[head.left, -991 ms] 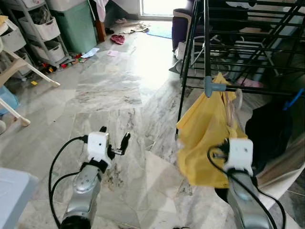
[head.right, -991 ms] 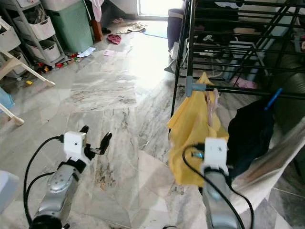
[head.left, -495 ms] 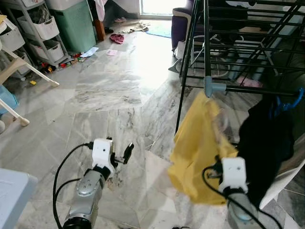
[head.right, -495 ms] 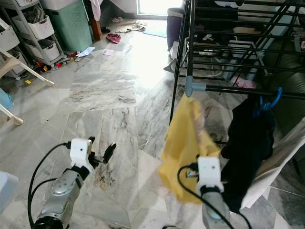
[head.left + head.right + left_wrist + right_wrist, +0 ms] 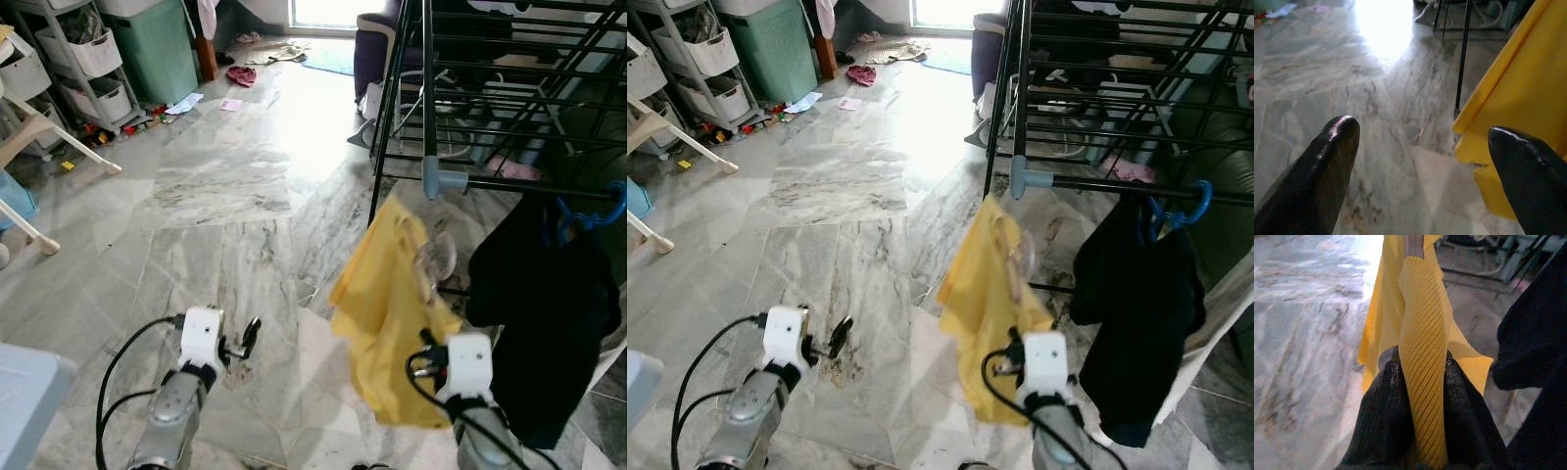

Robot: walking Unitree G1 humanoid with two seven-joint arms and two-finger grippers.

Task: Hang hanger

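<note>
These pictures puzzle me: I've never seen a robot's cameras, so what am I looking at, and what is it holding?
You are seeing through a walking humanoid robot's cameras. The two wide pictures come from the two eyes in its head, looking down at a marble floor. The two close pictures come from cameras on its wrists, looking along each gripper's black fingers. The right gripper is shut on a yellow garment, which seems to hang on a pale hanger beside a black drying rack. A dark garment hangs on the rack from a blue hanger. The left gripper is open, holding nothing, high over the floor. Storage shelves stand far left.
</note>
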